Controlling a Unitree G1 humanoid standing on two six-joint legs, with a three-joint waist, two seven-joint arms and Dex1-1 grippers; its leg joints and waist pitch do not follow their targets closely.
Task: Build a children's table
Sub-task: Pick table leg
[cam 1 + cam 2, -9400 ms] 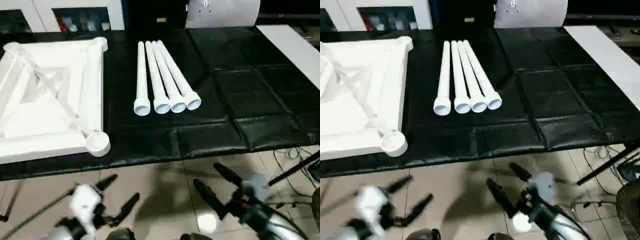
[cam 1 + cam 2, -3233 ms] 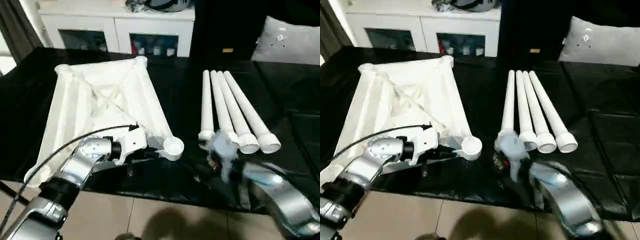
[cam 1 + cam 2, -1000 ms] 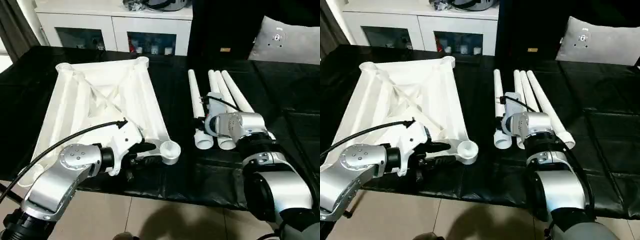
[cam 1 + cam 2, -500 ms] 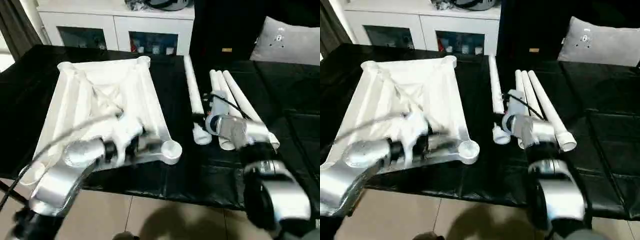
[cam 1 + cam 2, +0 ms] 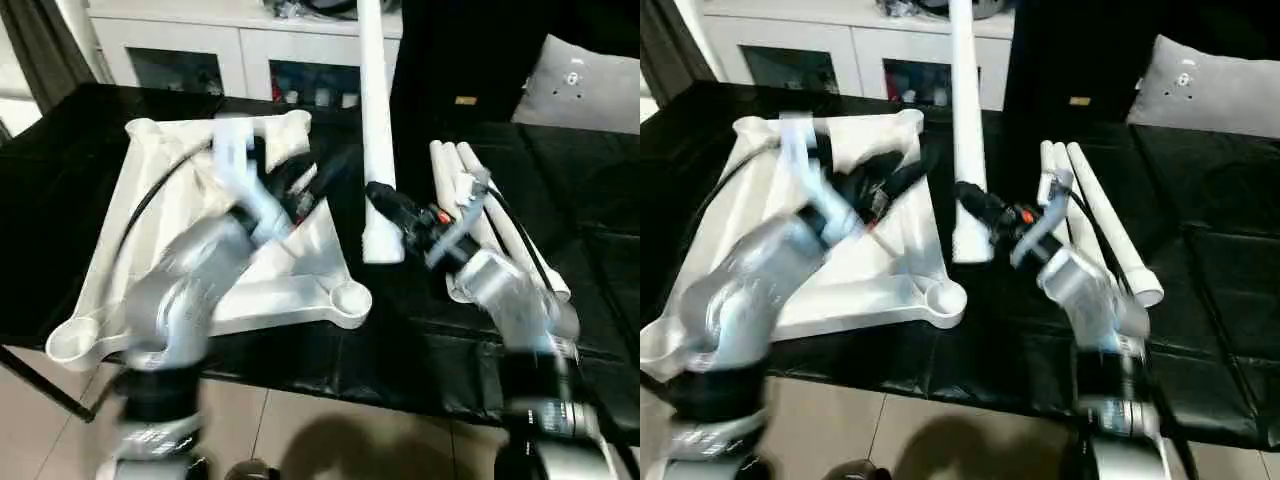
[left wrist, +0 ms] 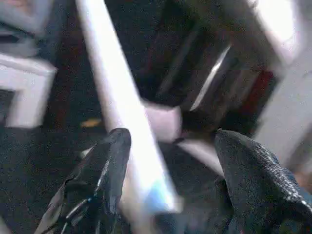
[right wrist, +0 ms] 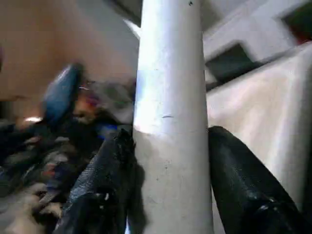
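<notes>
The children's table lies in parts on a black-covered table. Its white square top (image 5: 270, 295) rests upside down at the left, ribs up, with a round corner socket (image 5: 350, 298) nearest the middle. My right gripper (image 5: 388, 203) is shut on one white leg (image 5: 374, 110); it holds the leg nearly upright above the cloth, wide end down. In the right wrist view both fingers (image 7: 105, 195) press the leg's (image 7: 170, 97) sides. My left gripper (image 5: 308, 182) hovers open over the top, just left of the leg, and its fingers (image 6: 105, 165) stand wide apart. Three more legs (image 5: 447, 165) lie side by side to the right.
A white cabinet (image 5: 230, 50) with glass doors stands behind the table. A grey cushion (image 5: 590, 80) sits at the back right. The table's front edge (image 5: 330, 385) runs below the top, and tiled floor (image 5: 330, 440) lies beneath it.
My right gripper has raised the leg from a slant on the cloth to nearly upright. My left arm has swung up from the top's near corner toward the leg, and its fingers have spread.
</notes>
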